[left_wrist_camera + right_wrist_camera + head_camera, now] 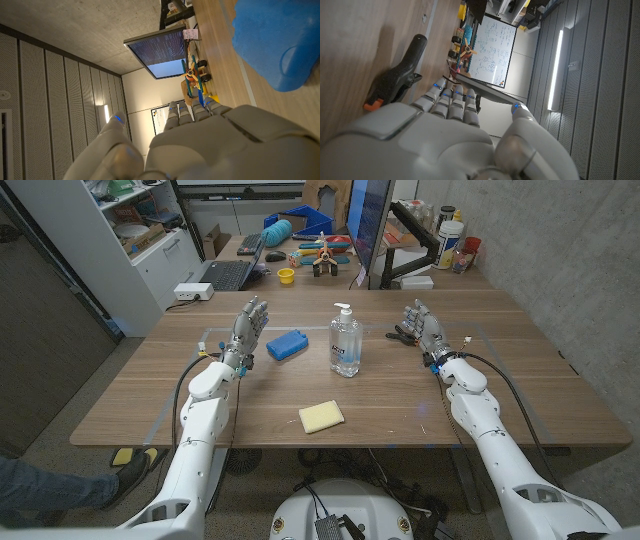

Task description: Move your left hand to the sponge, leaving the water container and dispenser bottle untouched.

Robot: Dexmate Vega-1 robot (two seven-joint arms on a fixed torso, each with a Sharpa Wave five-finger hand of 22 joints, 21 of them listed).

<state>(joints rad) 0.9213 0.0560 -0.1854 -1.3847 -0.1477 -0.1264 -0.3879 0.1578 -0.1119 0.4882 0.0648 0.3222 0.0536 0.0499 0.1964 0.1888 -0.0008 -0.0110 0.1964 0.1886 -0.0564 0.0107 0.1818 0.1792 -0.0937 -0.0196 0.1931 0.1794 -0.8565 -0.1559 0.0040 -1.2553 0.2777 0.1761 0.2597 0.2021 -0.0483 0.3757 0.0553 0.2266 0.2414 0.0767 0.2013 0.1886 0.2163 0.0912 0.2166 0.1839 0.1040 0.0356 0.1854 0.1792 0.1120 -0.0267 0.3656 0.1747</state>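
The yellow sponge (321, 417) lies on the table (520, 380) near the front edge, with nothing touching it. Behind it stands the bottle (345, 340), and the blue container (287, 344) lies to its left. The left hand (248, 327) is beside the container, fingers apart, holding nothing. The right hand (424, 330) is open too, by a black clamp (402, 335).

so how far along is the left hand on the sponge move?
Done: nothing visible yet. The yellow sponge lies untouched near the table's front edge. In hand: the left hand stands open and upright beside the blue water container, holding nothing. The right hand is open by a black clamp. Left: bring the left hand to the sponge, clear of the container and dispenser bottle.
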